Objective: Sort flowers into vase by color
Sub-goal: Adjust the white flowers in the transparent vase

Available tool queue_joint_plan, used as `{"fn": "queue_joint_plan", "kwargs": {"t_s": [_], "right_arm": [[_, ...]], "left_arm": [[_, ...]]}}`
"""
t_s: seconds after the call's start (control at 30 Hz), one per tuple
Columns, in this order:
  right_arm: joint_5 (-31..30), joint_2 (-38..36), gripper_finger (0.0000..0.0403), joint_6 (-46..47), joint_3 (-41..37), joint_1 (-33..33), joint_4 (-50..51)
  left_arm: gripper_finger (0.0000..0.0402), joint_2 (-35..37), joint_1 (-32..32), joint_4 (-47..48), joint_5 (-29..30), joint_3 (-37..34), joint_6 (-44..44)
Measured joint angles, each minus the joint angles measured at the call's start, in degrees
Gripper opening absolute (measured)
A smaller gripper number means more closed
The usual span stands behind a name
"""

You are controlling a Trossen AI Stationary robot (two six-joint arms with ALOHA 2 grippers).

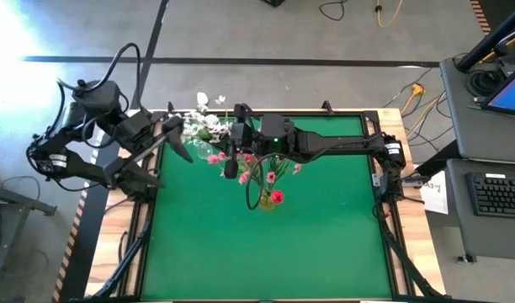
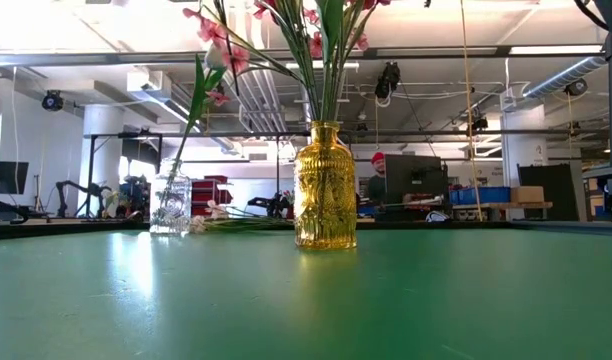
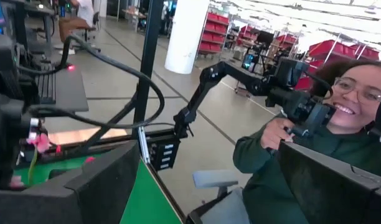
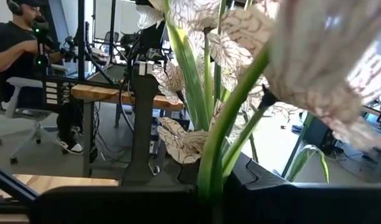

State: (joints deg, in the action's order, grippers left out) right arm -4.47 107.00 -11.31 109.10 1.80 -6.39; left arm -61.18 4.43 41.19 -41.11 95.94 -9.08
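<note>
High view | right tool [image 1: 230, 160] clamped on white-flower stem [image 4: 210, 163] | amber vase [image 1: 265, 200] beside | left tool [image 1: 175, 139] wide

Overhead and table-level views share the amber vase [image 1: 266, 202]

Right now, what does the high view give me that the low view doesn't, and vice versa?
Only the high view shows the arms: the right gripper reaches over the far left of the green mat, fingers shut on a green flower stem, and the left gripper waits open at the table's far left corner. It also shows the loose white blossoms lying there. Only the low view shows a person at a monitor behind. Both show the amber glass vase holding pink and red flowers.
</note>
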Motion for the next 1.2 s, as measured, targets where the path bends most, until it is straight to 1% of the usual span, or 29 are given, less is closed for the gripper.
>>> {"fn": "queue_joint_plan", "kwargs": {"t_s": [0.3, 0.57, 0.6, 0.77, 0.83, 0.93, 1.03, 1.1, 1.2], "right_arm": [[0.0, 0.0, 0.0018, -0.7, 0.0, 0.5, -0.6], [-0.3, -0.1, 0.0018, 0.1, 0.0, 1.5, 0.1], [-0.3, -0.1, 0.0018, 0.1, 0.0, 1.5, -0.1], [-0.1, -0.1, 0.0018, -0.2, 0.0, 1.3, -1.2], [0.0, -0.2, 0.0018, -0.5, 0.0, 1.3, -1.6], [-0.1, -1.1, 0.0018, -1.5, 0.0, 1.4, -2.2], [0.0, -2.8, 0.0018, -3.0, 0.4, 1.4, -2.5], [0.0, -4.0, 0.0018, -3.7, 1.3, 1.4, -2.5], [0.6, -5.3, 0.0018, -3.7, 3.3, 1.5, -2.7]], "left_arm": [[0.0367, 1.5, 0.0, 0.9, 0.1, 0.0, -1.0], [0.0367, 1.9, 0.1, 0.8, -0.1, 4.2, -0.9], [0.0367, 1.9, 0.1, 1.2, -0.1, 4.6, -0.1], [0.0367, 2.4, 0.1, 7.6, 0.5, 5.0, 9.8], [0.0367, 3.0, 0.0, 9.8, 3.8, 5.0, 12.0], [0.0367, 3.9, 0.1, 14.1, 12.0, 5.0, 14.4], [0.0367, 4.7, 0.1, 15.7, 18.2, 4.9, 15.9], [0.0367, 5.1, 0.1, 15.7, 20.6, 4.8, 16.0], [0.0367, 5.8, 0.1, 16.4, 21.1, 4.5, 17.2]]}}
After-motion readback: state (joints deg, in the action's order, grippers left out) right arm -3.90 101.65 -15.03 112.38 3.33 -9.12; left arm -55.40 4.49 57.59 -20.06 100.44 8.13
